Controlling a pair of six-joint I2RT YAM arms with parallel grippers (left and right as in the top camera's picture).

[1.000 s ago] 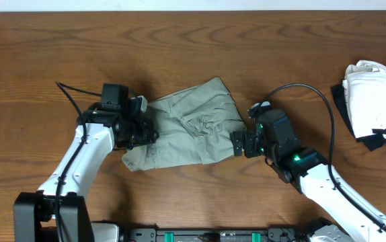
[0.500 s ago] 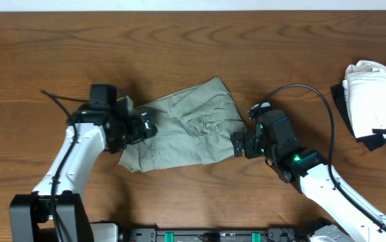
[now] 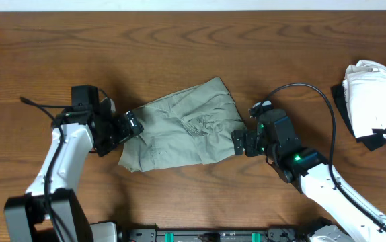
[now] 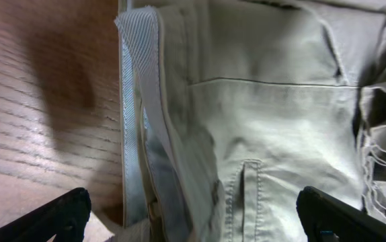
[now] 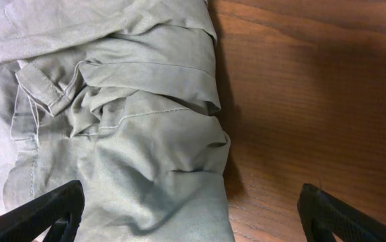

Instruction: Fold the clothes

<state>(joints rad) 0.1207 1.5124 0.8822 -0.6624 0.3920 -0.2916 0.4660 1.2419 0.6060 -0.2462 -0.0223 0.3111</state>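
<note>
Left gripper (image 3: 127,126) stands wide open and holds nothing; its tips are at the left end of the clothes (image 3: 179,131), right at the waistband edge. Right gripper (image 3: 239,142) is also wide open and empty, just beside the right end of the garment. So the clothes lie between the two grippers, near the middle of the table (image 3: 193,40), with the long axis going left to right and a little tilted, the right end nearer to the far edge. Each arm seems equally near to its own end. The fabric is grey-green cotton, thin and wrinkled, lying as a rough oblong; the waistband shows a pale ribbed lining, and the right end is bunched in soft folds with stitched hems. I judge that the next fold must bring one short end over the other
</note>
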